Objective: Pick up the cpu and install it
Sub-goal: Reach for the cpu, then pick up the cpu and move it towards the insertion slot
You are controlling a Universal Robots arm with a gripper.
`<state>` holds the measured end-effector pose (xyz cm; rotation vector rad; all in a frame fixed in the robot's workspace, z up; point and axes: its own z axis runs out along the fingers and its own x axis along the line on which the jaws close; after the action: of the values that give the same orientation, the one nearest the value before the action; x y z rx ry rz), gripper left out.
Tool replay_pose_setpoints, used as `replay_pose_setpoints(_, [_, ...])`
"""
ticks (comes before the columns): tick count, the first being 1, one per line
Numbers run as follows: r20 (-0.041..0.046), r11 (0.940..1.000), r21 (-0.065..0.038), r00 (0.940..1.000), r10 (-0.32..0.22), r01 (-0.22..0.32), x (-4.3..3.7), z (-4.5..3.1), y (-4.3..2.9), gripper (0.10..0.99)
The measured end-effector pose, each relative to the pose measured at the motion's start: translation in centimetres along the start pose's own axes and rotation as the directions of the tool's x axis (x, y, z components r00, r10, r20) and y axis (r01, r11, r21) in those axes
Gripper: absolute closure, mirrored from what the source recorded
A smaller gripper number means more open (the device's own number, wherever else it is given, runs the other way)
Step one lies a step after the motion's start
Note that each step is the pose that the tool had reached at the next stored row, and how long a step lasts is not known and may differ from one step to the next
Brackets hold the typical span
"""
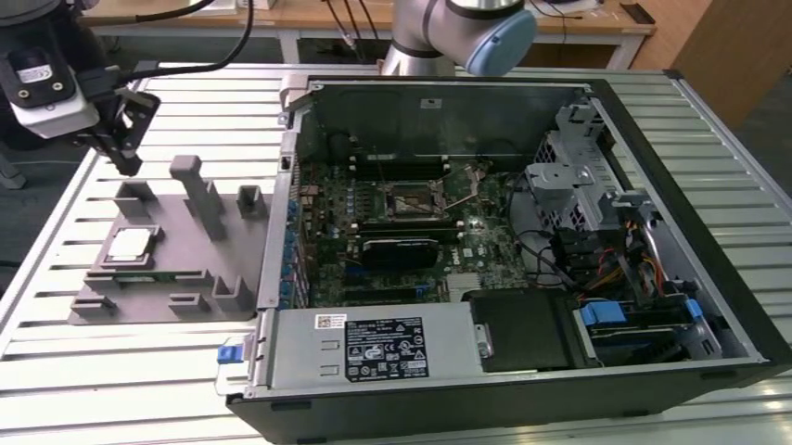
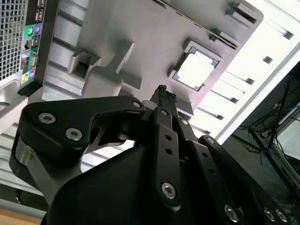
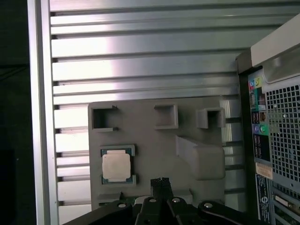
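At the exterior view's left, your gripper (image 1: 124,159) points down above the grey holder (image 1: 167,306), apart from the cpu (image 1: 130,246) lying flat in it. In the second wrist view, you see the jaws pressed together, holding nothing. In the first wrist view, the cpu sits in its recess near the fingertips (image 3: 161,182).

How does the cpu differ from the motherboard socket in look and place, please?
The cpu has a pale, shiny top; the motherboard socket is dark-framed. The cpu lies in a recess of the grey holder beside the computer case; the socket sits inside the case. The socket looks larger than the cpu. Both are square and lie flat.
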<state>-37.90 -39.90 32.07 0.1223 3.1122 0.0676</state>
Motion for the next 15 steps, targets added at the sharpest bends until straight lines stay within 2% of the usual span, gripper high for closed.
replay_pose_setpoints(3, [-0.0001, 1.0, 0.0, 1.0, 0.0, 0.0, 0.57, 0.26, -0.06, 0.98])
replay_pose_setpoints(15, [-0.0001, 1.0, 0.0, 1.0, 0.0, 0.0, 0.62, 0.34, -0.06, 0.98])
